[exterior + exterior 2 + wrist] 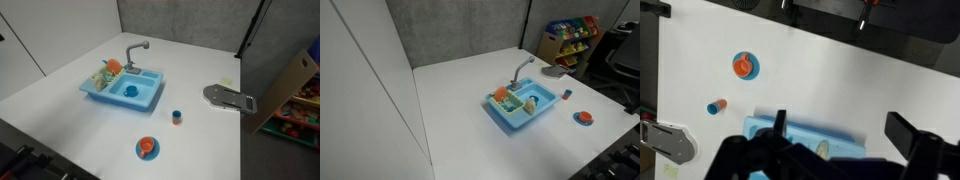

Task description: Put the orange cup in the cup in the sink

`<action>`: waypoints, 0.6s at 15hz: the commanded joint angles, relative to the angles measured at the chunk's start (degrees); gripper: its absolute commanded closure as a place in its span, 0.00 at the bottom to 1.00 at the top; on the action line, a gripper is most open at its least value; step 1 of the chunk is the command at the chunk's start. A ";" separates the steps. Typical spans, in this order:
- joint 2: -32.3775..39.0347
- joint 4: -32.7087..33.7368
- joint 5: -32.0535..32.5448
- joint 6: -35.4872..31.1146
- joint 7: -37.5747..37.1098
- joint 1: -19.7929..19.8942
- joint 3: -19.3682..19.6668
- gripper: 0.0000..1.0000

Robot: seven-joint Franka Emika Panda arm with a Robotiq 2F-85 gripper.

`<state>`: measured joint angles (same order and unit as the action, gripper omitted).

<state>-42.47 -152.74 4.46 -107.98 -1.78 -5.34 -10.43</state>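
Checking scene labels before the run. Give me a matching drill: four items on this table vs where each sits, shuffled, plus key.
Things:
1 orange cup
2 faucet
3 grey flat piece
4 small blue-and-orange piece

Places:
A near the table edge, well apart from the sink
B on the blue saucer
C alone on bare table
D rising from the sink's back rim

Pairs: 1-B, 2-D, 3-A, 4-C
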 commanded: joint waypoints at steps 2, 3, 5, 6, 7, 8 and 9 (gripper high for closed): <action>0.14 0.11 0.53 0.15 -0.51 -0.87 0.75 0.00; 0.14 0.11 0.53 0.15 -0.51 -0.87 0.75 0.00; 0.26 0.64 1.10 0.46 -0.44 -0.72 0.54 0.00; 0.76 1.48 1.46 0.99 -0.34 -0.59 0.42 0.00; 1.36 2.25 1.81 1.33 -0.28 -0.43 0.34 0.00; 2.12 3.12 2.24 1.70 -0.31 -0.24 0.28 0.00; 2.99 4.00 2.63 1.77 -0.49 0.01 0.28 0.00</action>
<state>-42.25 -152.25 5.24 -107.87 -1.79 -5.37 -10.42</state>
